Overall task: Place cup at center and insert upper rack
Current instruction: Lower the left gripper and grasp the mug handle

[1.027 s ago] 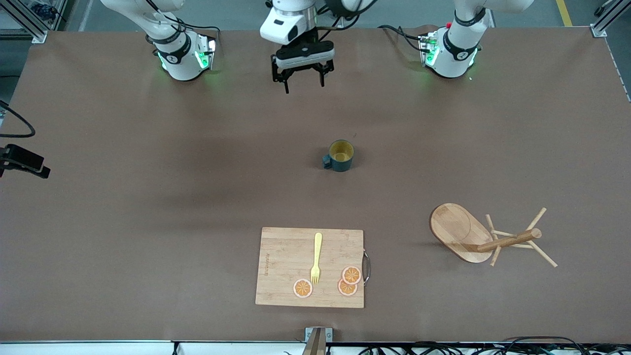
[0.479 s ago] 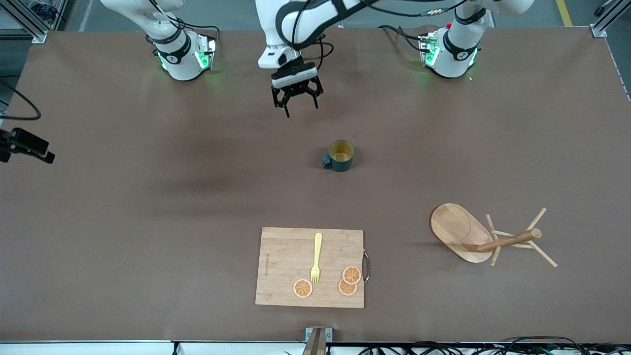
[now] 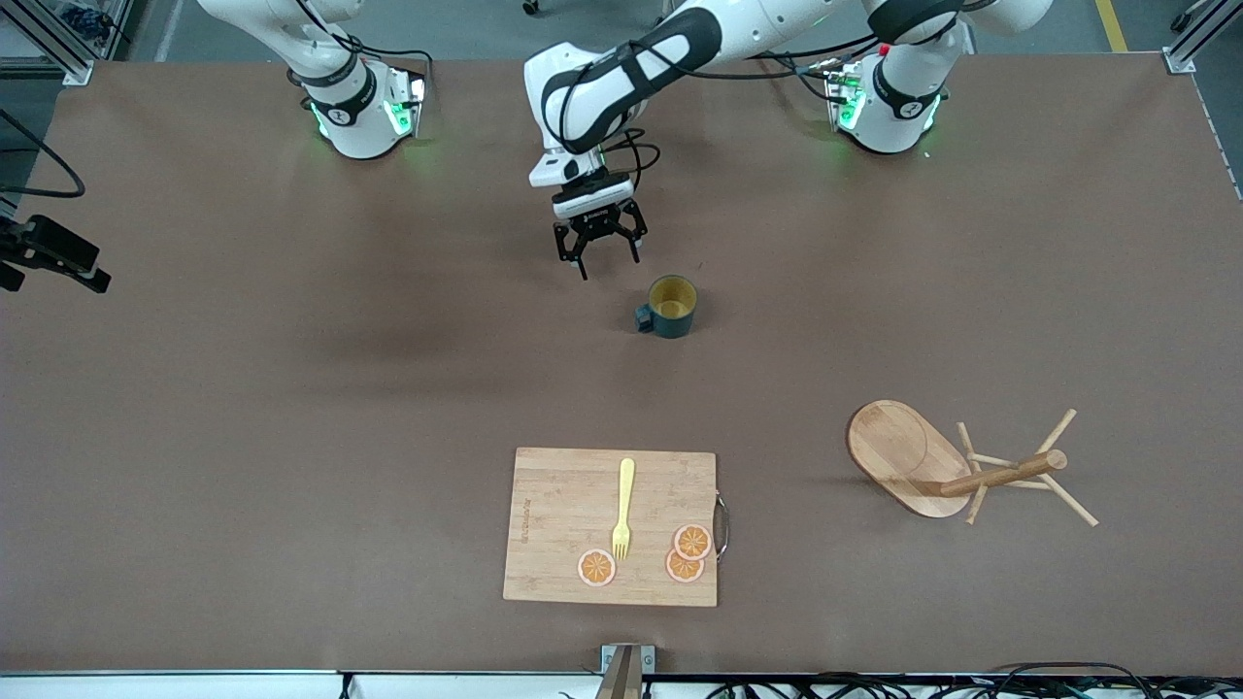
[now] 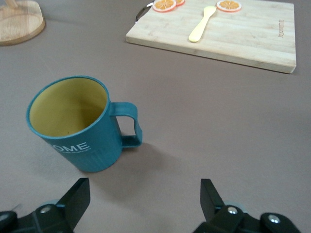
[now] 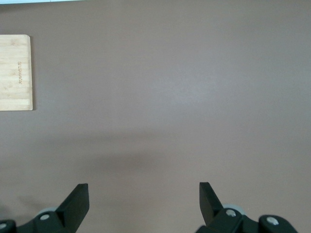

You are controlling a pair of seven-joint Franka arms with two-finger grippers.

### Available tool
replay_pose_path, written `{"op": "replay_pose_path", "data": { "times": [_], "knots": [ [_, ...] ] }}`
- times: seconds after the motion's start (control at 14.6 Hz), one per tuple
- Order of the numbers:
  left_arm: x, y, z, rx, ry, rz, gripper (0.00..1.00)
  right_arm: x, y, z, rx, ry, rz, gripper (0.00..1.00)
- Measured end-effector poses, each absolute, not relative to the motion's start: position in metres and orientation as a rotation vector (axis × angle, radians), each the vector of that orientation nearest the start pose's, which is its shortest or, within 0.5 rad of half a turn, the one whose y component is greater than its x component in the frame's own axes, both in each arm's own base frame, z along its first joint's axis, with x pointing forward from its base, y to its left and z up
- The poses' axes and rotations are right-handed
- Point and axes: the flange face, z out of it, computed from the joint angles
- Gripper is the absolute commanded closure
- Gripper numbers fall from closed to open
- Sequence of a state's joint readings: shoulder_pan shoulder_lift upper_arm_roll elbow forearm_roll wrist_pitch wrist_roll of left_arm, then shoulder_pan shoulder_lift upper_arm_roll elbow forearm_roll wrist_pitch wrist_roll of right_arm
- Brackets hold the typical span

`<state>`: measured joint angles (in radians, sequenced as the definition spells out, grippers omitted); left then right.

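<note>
**Left hand open above the worktop, close by the cup**

Left hand (image 3: pixel 599 250) up in the air, fingers spread wide and empty, over bare worktop (image 3: pixel 291 388) just beside the cup (image 3: pixel 670 306), toward the arm bases. Reached there from the base at the left arm's end. Right hand (image 5: pixel 144 201) also spread wide and empty, seen best in its own wrist view, over bare worktop with a corner of the cutting board (image 5: pixel 15 73) in sight; waiting, with only a dark piece of that arm showing at the edge of the front view.

Cup upright near the middle of the worktop, handle toward the right arm's end. White lettering on its side readable only from the left wrist view (image 4: pixel 75 124); yellow inside plain in both.

Upper rack (image 3: pixel 957 466) tipped on its side, toward the left arm's end, nearer the front camera than the cup and well apart from it. Only part of its oval base (image 4: pixel 19 22) and the foot of its post caught by the left wrist view.

Cutting board nearest the front camera, carrying a yellow fork (image 3: pixel 622 508) and three orange slices (image 3: pixel 596 567).
</note>
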<state>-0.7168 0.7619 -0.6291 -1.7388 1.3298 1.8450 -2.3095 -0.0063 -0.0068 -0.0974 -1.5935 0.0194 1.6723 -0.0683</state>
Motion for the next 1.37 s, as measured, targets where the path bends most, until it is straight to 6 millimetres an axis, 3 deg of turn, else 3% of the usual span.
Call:
{"op": "replay_pose_path", "data": {
  "times": [0.27,0.62,0.89,1.1,1.37],
  "knots": [
    [0.238,-0.594,0.166,-2.698,-0.406,-1.254,0.0,0.563,-0.048,0.622,-3.128,0.032,-0.155,0.0],
    [0.245,-0.588,0.15,-2.66,-0.383,-1.285,0.04,0.566,-0.042,0.618,-3.129,0.014,-0.146,0.0],
    [0.258,-0.589,0.144,-2.627,-0.395,-1.328,0.28,0.567,-0.033,0.616,-3.128,-0.011,-0.143,0.0],
    [0.261,-0.591,0.145,-2.628,-0.405,-1.33,0.28,0.57,-0.017,0.611,-3.128,-0.056,-0.13,0.0],
    [0.269,-0.587,0.139,-2.589,-0.383,-1.383,0.27,0.571,-0.02,0.61,-3.131,-0.049,-0.127,0.0]
  ]
}}
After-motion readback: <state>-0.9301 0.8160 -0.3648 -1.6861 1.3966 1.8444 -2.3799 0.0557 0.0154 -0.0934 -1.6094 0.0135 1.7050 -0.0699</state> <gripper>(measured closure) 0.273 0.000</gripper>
